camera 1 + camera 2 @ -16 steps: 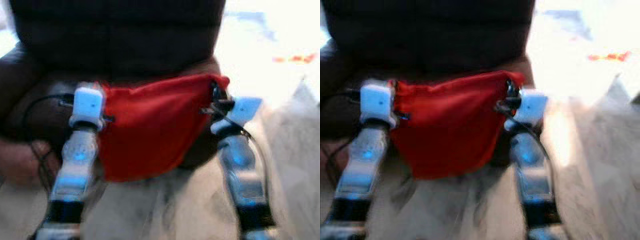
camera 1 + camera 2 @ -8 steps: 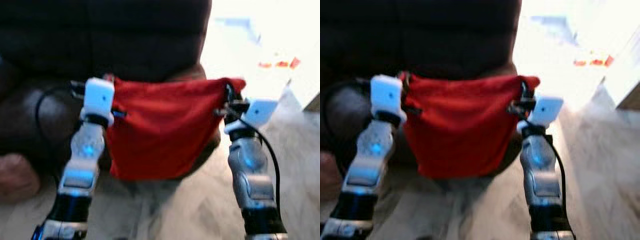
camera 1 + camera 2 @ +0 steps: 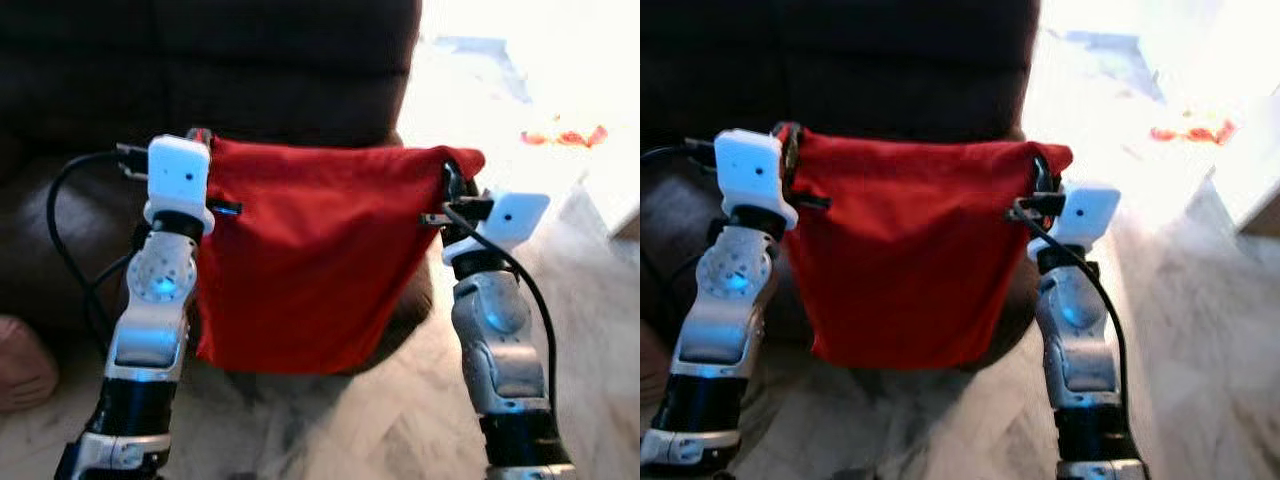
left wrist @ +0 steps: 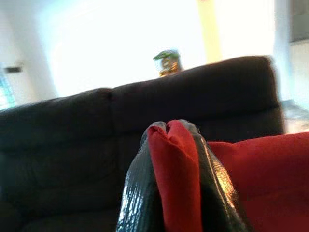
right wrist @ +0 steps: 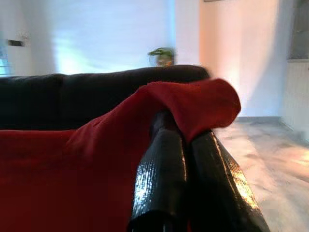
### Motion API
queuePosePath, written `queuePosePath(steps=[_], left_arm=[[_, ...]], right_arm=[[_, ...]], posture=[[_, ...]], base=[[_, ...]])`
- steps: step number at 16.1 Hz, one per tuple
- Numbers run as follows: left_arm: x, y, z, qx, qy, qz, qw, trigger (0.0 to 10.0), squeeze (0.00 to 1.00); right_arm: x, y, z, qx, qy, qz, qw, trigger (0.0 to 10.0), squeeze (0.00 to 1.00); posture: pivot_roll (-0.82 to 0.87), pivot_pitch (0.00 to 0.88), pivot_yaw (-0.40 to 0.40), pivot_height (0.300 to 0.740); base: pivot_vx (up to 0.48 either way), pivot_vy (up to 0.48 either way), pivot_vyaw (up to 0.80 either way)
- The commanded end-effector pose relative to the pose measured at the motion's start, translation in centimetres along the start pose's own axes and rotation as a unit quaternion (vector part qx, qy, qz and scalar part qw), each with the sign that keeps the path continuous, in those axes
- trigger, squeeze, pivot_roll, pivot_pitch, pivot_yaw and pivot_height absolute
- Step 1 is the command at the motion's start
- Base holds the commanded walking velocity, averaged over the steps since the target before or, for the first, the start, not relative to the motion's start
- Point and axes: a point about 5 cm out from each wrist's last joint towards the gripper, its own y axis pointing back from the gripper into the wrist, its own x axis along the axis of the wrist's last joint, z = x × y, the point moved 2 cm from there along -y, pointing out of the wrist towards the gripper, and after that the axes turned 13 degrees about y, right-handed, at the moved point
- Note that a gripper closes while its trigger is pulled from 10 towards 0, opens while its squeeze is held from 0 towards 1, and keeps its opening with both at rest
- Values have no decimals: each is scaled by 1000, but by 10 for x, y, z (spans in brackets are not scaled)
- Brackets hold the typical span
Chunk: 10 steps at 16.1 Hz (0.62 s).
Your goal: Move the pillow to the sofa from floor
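A red pillow [image 3: 310, 255] hangs off the floor between my two arms, stretched by its upper corners in front of the dark brown sofa [image 3: 200, 70]. My left gripper [image 3: 200, 140] is shut on the pillow's left top corner; the wrist view shows red cloth [image 4: 176, 179] pinched between the black fingers [image 4: 140, 193]. My right gripper [image 3: 452, 180] is shut on the right top corner, and red fabric [image 5: 193, 104] folds over its fingers [image 5: 161, 169]. The pillow's lower edge hangs level with the sofa's front.
The sofa's seat [image 3: 80, 220] lies just behind the pillow and its backrest rises beyond. A pale marble floor [image 3: 600, 330] stretches to the right, with small orange items [image 3: 565, 135] on it. A brownish rounded object [image 3: 20, 360] sits at the lower left.
The view has steadied and drawn closer to the sofa. The pillow sits a little higher and hangs flatter between the arms; both grippers keep their hold.
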Motion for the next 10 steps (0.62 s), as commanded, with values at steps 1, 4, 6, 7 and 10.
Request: queuePosePath(steps=[1,4,6,7,10], left_arm=[[21,-2,-2,4,7,42,999,10000,0],[21,-2,-2,6,8,41,999,10000,0],[23,-3,-3,7,9,44,999,10000,0],[27,-4,-4,10,14,50,999,10000,0],[43,-10,-4,13,21,78,997,10000,0]], right_arm=[[24,-7,-1,2,0,52,999,10000,0],[24,-6,0,3,0,49,999,10000,0],[24,-6,0,3,0,49,999,10000,0],[25,-7,-1,3,-1,51,999,10000,0],[41,-11,2,-5,-11,75,997,10000,0]], posture=[[98,58,-53,740],[97,59,-53,740],[99,59,-53,740],[99,59,-52,740],[97,55,-51,740]], base=[[315,0,0],[317,0,0],[319,0,0],[319,0,0],[313,0,0]])
